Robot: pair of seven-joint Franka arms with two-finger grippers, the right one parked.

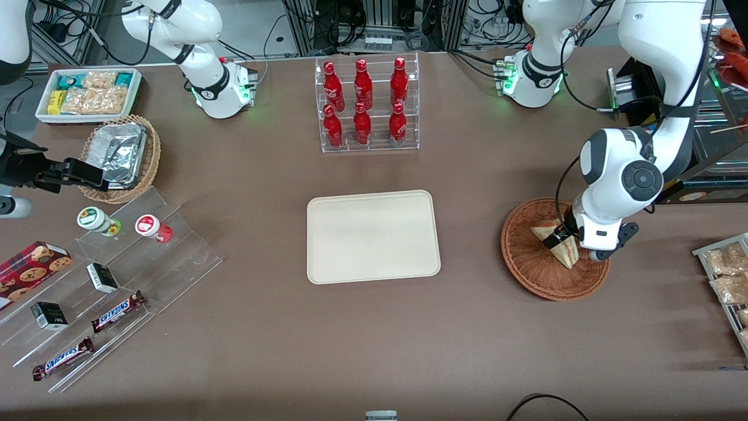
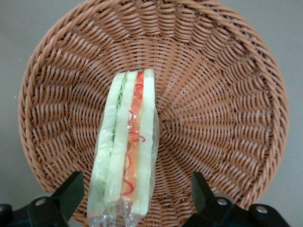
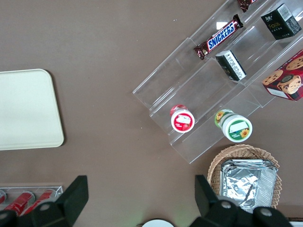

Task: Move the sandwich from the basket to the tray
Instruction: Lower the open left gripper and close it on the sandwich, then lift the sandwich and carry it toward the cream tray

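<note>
While lying in the round reddish-brown wicker basket (image 2: 227, 85), the wrapped triangular pale-bread sandwich (image 2: 127, 151) shows red-green filling; end effector (image 2: 135, 196) hovers above, fingers spread wide around it.

red bottles (image 1: 363, 104) (racked), Snickers bars (image 1: 117, 311)

Glossy white arm (image 1: 619, 175) is showing a dark grey round joint cap; black cable is trailing above the basket (image 1: 529, 266); black-fingered hand (image 1: 565, 237).
</note>
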